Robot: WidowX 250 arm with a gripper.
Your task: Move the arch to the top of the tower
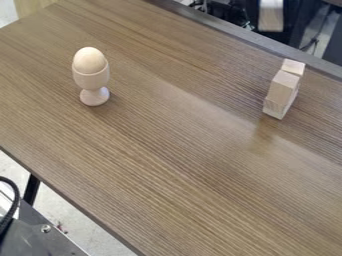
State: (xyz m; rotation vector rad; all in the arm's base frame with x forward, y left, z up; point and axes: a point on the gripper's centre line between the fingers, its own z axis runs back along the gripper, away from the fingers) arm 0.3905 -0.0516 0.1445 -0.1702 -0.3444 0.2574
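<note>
Arch was impossible to single out for certain among the pale blocks [282, 90] at frame right, while at upper left a cup [92, 80] cradled an egg [89, 59] against rolling; the jaws' state could not be told.

Broad passage over brown wood-grain table [167, 150], between pale wooden egg [89, 59] in pale wooden goblet-shaped cup [92, 80] on left side and pale angular wooden blocks [283, 87] on right side. These two obstacles stand well apart. Egg makes cup taller obstacle. Blocks touch or nearly touch; entry between them looks narrow. Wide approach also from near side, in front of both obstacles.
</note>
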